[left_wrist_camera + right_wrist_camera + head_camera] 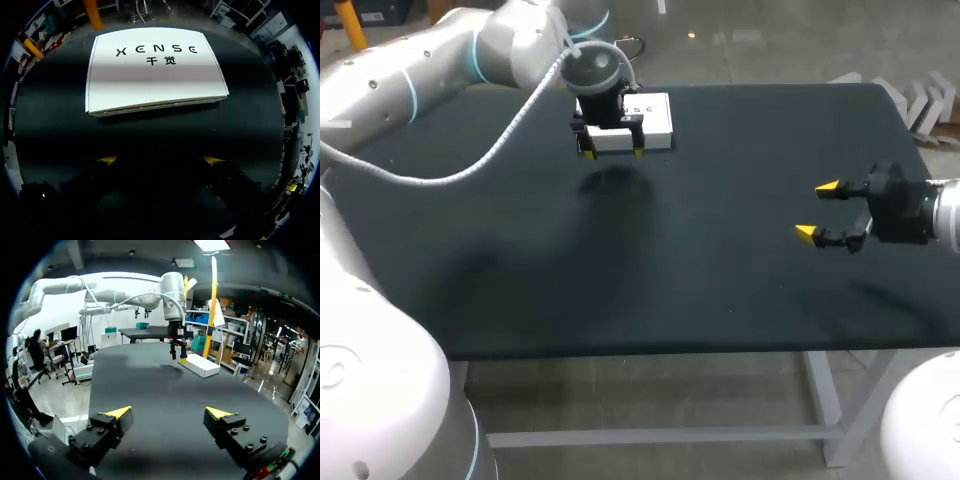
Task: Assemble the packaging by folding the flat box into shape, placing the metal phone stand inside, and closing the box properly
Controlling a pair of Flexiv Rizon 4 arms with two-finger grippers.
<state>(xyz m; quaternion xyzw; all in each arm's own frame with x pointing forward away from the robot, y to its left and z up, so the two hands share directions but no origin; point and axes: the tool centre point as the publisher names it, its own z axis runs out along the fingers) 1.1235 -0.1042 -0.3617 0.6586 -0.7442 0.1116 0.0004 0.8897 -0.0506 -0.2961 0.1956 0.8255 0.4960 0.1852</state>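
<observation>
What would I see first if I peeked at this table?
A white box stands out on the black table, toward its far edge. The left hand hangs open above the box's near edge. The right hand, open too, is over the table's right side.

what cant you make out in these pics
- Inside of the white box: its closed top hides it in every view, so whether the phone stand is in there cannot be told.
- Box's near edge, head view: covered by the left gripper.
- Box's flaps and seams, right wrist view: too small and far off.
</observation>
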